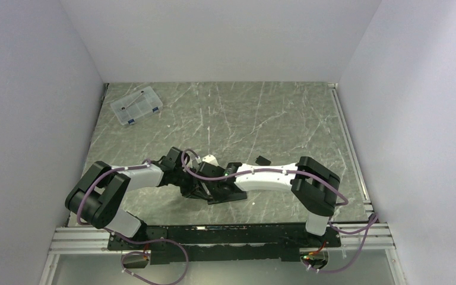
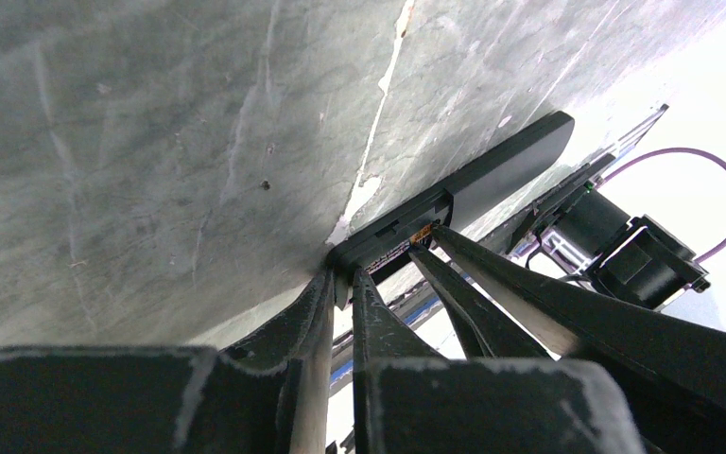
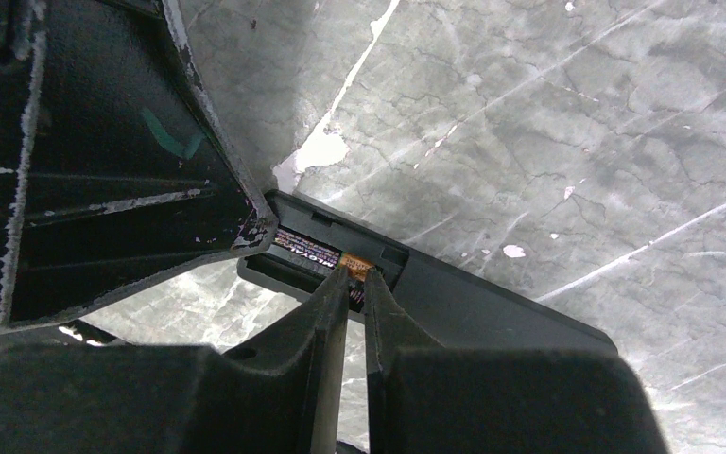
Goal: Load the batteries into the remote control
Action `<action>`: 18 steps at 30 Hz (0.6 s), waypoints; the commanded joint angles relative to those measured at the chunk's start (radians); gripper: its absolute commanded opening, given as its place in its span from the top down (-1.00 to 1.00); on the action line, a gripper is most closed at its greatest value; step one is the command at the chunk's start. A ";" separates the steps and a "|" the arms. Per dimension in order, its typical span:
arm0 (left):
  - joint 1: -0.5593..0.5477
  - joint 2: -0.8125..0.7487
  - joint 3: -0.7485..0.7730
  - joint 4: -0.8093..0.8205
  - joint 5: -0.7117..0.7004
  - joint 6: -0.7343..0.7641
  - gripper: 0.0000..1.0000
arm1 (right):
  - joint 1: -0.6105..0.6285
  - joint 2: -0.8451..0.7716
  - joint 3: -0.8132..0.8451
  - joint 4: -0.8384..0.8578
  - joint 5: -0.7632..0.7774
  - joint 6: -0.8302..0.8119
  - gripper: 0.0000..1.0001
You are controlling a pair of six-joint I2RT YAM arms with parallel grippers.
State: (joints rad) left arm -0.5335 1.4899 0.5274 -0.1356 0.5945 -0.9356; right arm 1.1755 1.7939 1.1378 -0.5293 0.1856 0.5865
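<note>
While both claws crowd one spot, L claw [image 2: 343, 282]: fingers together, tips at near end of remote control [image 2: 501, 170].
R claw [image 3: 357, 282]: nrly together, tips on battery [image 3: 312, 251].
Battery: in open bay, just ahead of R tips.
Remote control: flat on table [image 3: 529, 113], stretching beyond tips.

The remote control [image 3: 473, 298], a slim black bar, lay flat on the marble table [image 3: 577, 113] before me, its battery bay open at one end. One battery [image 3: 307, 248], dark with printed lettering and an orange-gold end, sat lengthwise in that bay.
</note>
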 commanded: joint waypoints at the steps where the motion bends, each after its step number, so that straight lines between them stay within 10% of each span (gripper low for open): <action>1: -0.015 0.014 0.002 0.032 0.018 0.026 0.80 | 0.007 0.039 0.002 -0.019 0.037 0.003 0.66; 18: -0.016 -0.030 0.029 -0.068 -0.035 0.044 0.75 | -0.003 -0.076 0.055 -0.087 0.146 -0.043 0.48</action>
State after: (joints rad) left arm -0.5442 1.4868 0.5354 -0.1593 0.5945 -0.9184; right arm 1.1831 1.7844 1.1664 -0.5861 0.2680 0.5640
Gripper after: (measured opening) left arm 0.124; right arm 0.252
